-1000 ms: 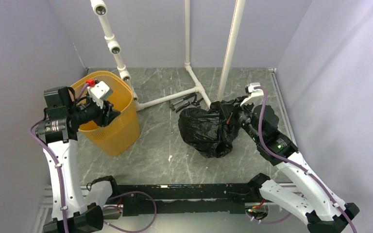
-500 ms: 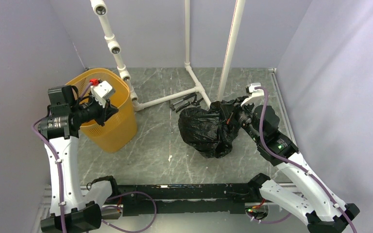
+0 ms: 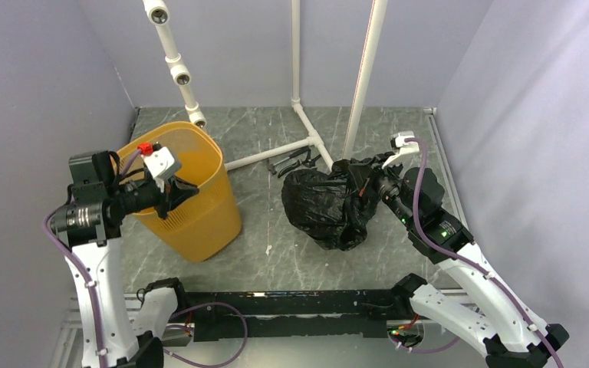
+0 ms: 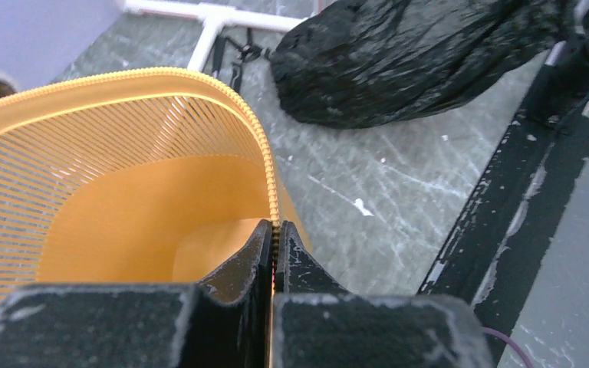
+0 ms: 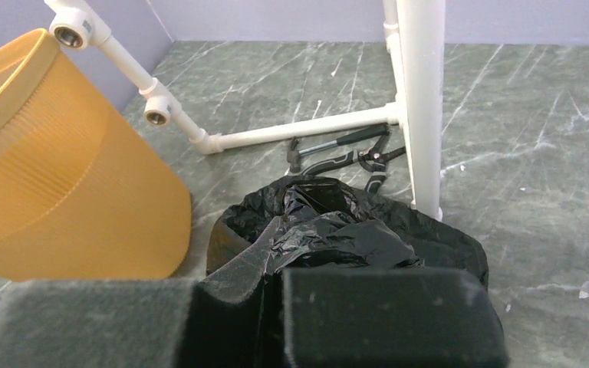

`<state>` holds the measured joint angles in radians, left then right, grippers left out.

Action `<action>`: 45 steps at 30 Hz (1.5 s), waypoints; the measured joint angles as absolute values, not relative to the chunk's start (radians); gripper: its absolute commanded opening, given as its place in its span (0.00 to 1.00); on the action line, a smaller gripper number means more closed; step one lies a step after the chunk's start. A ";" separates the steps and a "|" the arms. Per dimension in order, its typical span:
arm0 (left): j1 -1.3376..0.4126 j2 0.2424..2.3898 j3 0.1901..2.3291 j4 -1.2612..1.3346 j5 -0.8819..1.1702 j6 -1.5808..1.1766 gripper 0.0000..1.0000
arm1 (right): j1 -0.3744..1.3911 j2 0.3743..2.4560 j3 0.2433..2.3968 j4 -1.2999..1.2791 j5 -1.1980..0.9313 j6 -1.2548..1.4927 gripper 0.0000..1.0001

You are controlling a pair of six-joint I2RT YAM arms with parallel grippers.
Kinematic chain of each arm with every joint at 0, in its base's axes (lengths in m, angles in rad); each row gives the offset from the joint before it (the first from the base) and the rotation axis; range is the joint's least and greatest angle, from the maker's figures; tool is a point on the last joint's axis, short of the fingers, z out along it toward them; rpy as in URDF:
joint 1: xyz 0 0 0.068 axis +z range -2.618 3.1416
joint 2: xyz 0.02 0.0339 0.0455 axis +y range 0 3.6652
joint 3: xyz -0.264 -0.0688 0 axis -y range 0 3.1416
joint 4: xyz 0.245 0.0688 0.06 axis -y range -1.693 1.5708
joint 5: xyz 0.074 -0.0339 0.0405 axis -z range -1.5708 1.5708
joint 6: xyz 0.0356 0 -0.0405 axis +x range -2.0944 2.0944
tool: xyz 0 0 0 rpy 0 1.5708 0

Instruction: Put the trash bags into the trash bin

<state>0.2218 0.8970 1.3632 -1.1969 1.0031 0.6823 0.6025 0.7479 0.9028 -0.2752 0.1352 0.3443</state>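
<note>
We find the left gripper [image 3: 178,190] pressed together on the near rim of the trash bin [image 3: 203,222], the thin yellow-orange edge pinched between its jaws. Behind and right of the bin runs a white pipe frame [image 3: 268,156], with dark hand tools [image 3: 295,162] beside it. Well right of the bin, the crumpled black trash bag [image 3: 318,211] rests on the marbled table [image 3: 253,222], and the right gripper [image 3: 362,186] is clamped on a fold of plastic at the side away from the bin

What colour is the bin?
The bin is yellow-orange with thin slits; the left wrist view shows it best.
</note>
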 measured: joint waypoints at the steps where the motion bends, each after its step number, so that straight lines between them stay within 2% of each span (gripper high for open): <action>1: 0.222 0.883 1.363 -1.209 1.027 0.692 0.02 | 0.603 0.748 0.903 -0.275 0.131 0.344 0.04; 11: 0.218 0.754 1.328 -1.236 1.273 0.749 0.03 | 0.601 0.757 0.903 -0.275 0.120 0.352 0.04; 22: 0.218 0.710 1.220 -1.153 1.418 0.747 0.02 | 0.601 0.743 0.903 -0.276 0.120 0.359 0.04; 45: 0.192 0.677 1.026 -0.881 1.445 0.498 0.03 | 0.601 0.751 0.903 -0.263 0.076 0.394 0.04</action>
<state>0.1921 0.6765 1.0260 -0.8814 1.4448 0.4976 0.6006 0.7513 0.9028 -0.2630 0.0765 0.3943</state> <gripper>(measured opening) 0.043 0.040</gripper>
